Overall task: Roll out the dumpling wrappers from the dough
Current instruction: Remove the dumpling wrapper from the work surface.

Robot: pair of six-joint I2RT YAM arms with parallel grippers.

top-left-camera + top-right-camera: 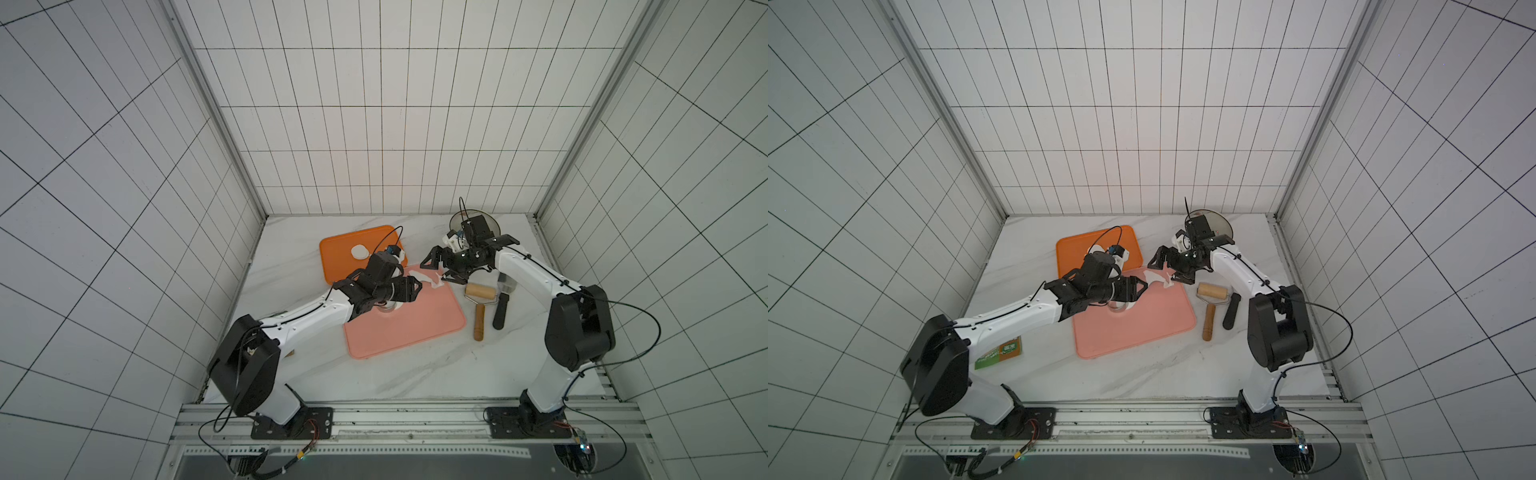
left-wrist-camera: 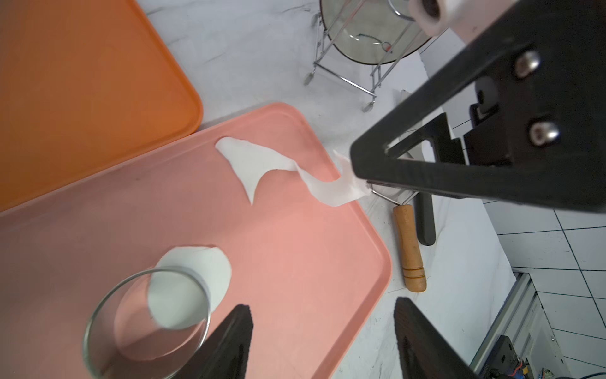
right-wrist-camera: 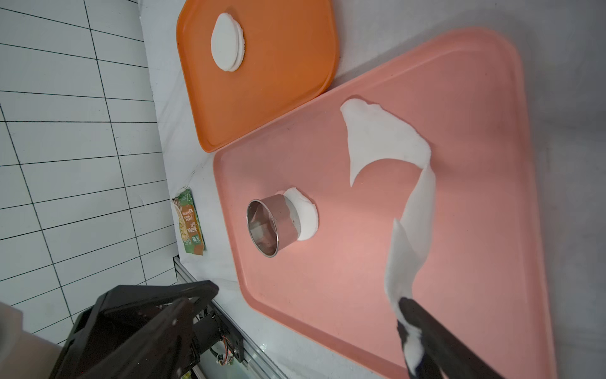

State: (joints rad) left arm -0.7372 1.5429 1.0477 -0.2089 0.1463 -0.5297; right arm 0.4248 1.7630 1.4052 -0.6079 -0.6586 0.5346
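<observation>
My left claw [image 2: 321, 305] is open by the ring cutter [image 3: 272, 223]; my right claw [image 3: 306, 293] gapes, dough [image 3: 383, 137] clinging to one finger [image 3: 436, 331], twelve o'clock on the pink tray [image 3: 360, 295].

Stretches the left arm [image 1: 307, 313] and right arm [image 1: 528, 268] inward, wrists near each other. Carries the left gripper [image 2: 321, 303] well above the table and slanted downward, jaws parted — nothing between. Angles the right gripper [image 3: 308, 293] downward, jaws spread wide.

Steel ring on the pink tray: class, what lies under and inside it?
A round white disc lies partly under the steel ring on the pink tray, and white shows inside the ring too. The disc's covered edge cannot be seen.
</observation>
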